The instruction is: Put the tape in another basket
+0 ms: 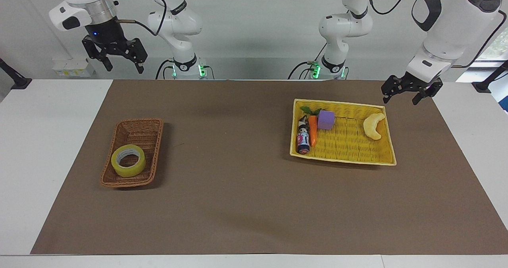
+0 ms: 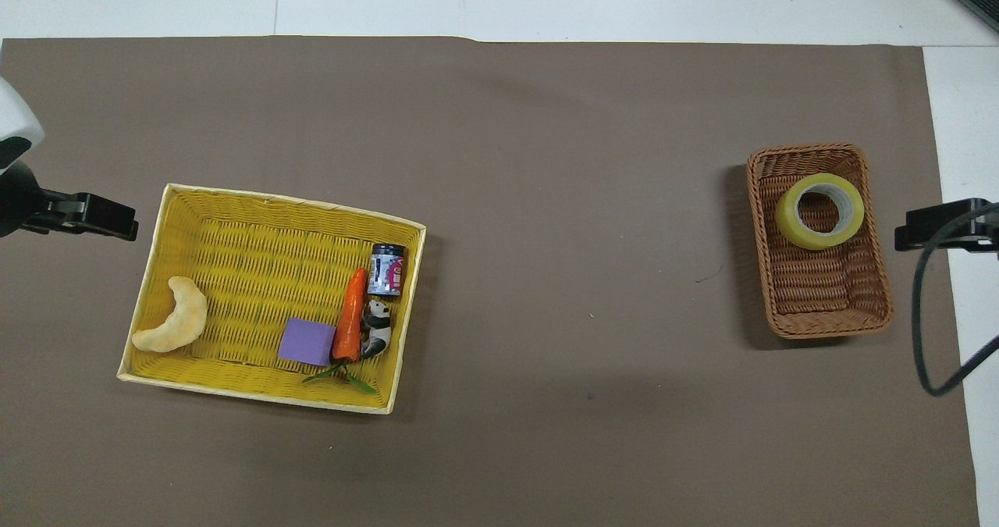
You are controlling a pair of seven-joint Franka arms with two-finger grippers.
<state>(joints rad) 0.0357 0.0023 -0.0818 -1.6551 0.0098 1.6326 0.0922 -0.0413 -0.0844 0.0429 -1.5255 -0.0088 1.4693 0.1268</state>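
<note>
The right gripper [image 1: 121,63] hangs empty, fingers spread, over the tabletop's edge at the wicker basket's [image 1: 147,127] twelve o'clock in the facing view. The left gripper [image 1: 405,93], fingers also apart, waits by the yellow basket [image 1: 349,149]. The tape [image 1: 128,160] lies flat in the wicker basket; little could dislodge it now. A brown mat [image 1: 238,180] covers the white tabletop [image 1: 39,141], before a pale wall.

Bright, even light falls from above, and both views are sharp edge to edge. Soft, short shadows lie beside the brown basket [image 1: 132,153] and yellow basket [image 1: 344,157]. The table [image 1: 254,204] shows no glare.
</note>
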